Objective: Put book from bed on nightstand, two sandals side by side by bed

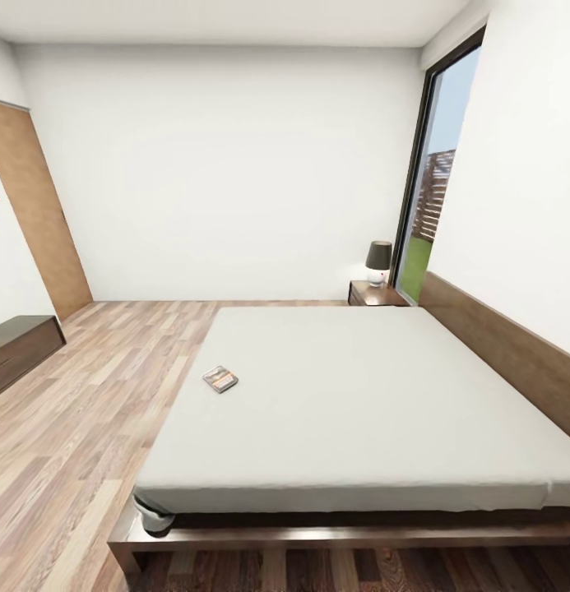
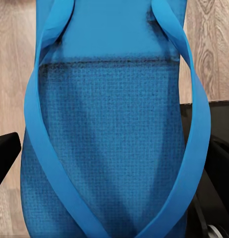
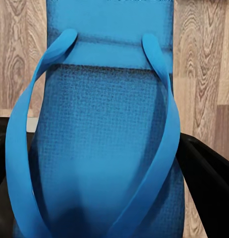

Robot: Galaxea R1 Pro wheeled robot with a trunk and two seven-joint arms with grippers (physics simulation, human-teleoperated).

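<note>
The book [image 1: 220,379] lies flat on the bed [image 1: 359,395], close to the light-grey mattress's left edge. A nightstand [image 1: 375,294] stands at the bed's far corner, by the headboard. In the left wrist view, one bright-blue sandal [image 2: 109,99] hangs over the wood floor with my left gripper [image 2: 108,158] shut on it; a black finger [image 2: 4,151] shows at each side of the sole. My right gripper [image 3: 107,168] holds the other sandal [image 3: 107,114] the same way, its dark fingers [image 3: 211,173] flanking the sole.
A lamp [image 1: 378,261] sits on the nightstand. Open plank floor [image 1: 79,411] runs along the bed's left side. A low dark cabinet [image 1: 17,349] and a wooden door [image 1: 38,214] stand at the left wall. A tall window [image 1: 437,189] is behind the nightstand.
</note>
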